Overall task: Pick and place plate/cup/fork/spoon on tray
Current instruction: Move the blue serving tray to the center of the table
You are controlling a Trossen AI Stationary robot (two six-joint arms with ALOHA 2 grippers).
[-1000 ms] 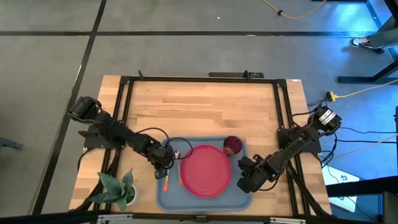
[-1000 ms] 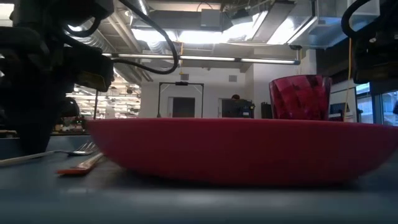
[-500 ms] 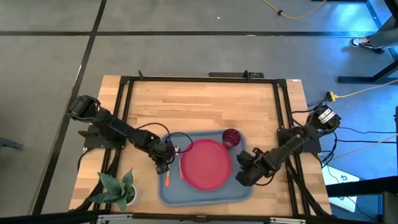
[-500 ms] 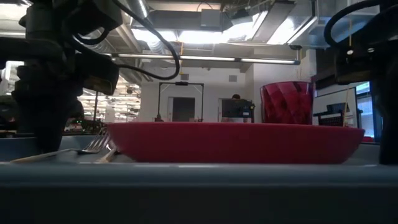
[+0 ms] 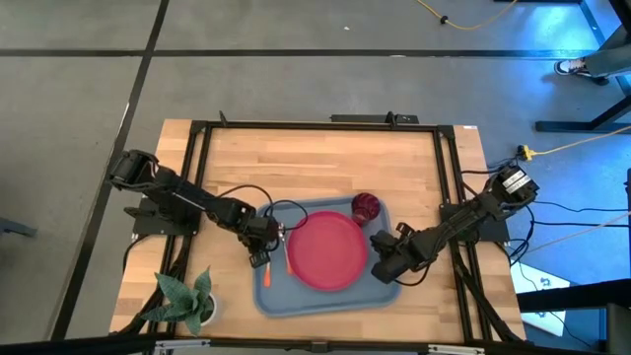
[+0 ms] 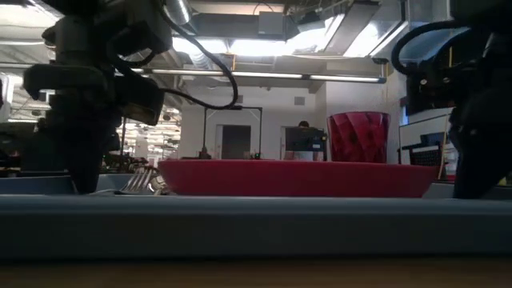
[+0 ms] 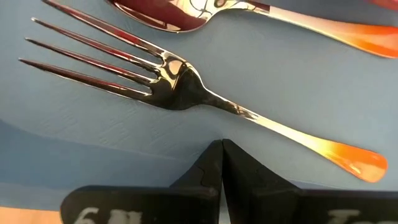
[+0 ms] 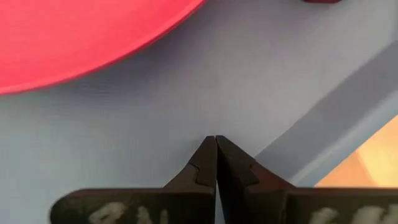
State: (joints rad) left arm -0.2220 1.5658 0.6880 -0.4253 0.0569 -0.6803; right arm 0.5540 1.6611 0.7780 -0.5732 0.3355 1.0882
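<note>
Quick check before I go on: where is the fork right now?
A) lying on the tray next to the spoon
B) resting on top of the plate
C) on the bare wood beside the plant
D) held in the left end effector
A: the left wrist view shows the fork lying flat on the grey-blue tray beside the spoon, and the left end effector is shut on nothing.

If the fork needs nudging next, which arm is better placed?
Left. The left gripper, shut, sits right beside the fork on the tray; the right gripper is beyond the plate.
</note>
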